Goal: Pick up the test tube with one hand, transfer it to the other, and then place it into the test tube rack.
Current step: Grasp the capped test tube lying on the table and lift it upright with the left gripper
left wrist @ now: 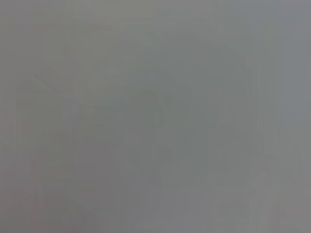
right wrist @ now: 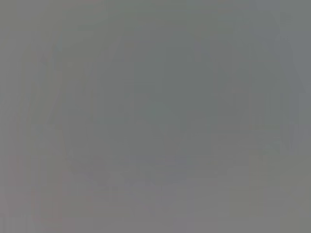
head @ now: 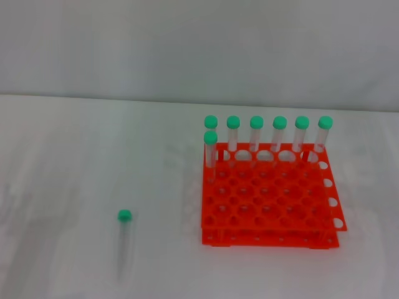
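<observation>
Green-capped and clear, the tube (head: 124, 240) is lying alone on the white bench (head: 68, 162), toward its near edge, well apart from the orange rack (head: 269, 199) holding seven others. Neither claw is showing, so their state cannot be told. Judging the first grasp: pinching mid-body, across the tube's length, is leaving the other claw room.

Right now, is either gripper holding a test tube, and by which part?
Nothing is held. Neither gripper is in view; the loose clear plastic tube with a green cap lies on the white table, left of the orange-red rack.
</observation>
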Motion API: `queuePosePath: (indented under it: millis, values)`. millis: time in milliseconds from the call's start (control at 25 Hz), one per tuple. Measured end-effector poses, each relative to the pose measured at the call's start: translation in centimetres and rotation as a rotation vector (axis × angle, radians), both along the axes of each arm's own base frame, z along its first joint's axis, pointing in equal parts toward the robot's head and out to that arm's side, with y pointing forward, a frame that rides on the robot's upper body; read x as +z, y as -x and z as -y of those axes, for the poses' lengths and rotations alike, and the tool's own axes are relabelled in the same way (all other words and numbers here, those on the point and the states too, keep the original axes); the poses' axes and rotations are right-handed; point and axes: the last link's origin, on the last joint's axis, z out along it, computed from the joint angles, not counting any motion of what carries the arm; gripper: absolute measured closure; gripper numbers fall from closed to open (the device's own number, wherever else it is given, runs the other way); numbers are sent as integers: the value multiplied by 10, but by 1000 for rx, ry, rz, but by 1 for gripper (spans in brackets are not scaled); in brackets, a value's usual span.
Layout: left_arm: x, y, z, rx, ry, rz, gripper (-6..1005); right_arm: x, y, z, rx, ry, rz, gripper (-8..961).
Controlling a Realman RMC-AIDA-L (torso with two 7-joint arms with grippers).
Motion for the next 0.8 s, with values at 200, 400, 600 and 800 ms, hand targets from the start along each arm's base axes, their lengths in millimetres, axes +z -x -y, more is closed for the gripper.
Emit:
queuePosePath:
  millis: [200, 400, 600, 800]
  values:
    - [3, -3, -15, 4, 12, -36, 110, -10, -12, 21, 23, 40, 44, 81]
    - [-2, -8, -16, 21, -30, -45, 113, -9, -15, 27, 34, 33, 54, 81]
    - [-8, -15, -12, -13, -22, -67, 115, -9, -15, 27, 31, 36, 58, 81]
    - [-12, -16, -12, -58, 5, 63, 118, -11, -16, 28, 27, 41, 60, 81]
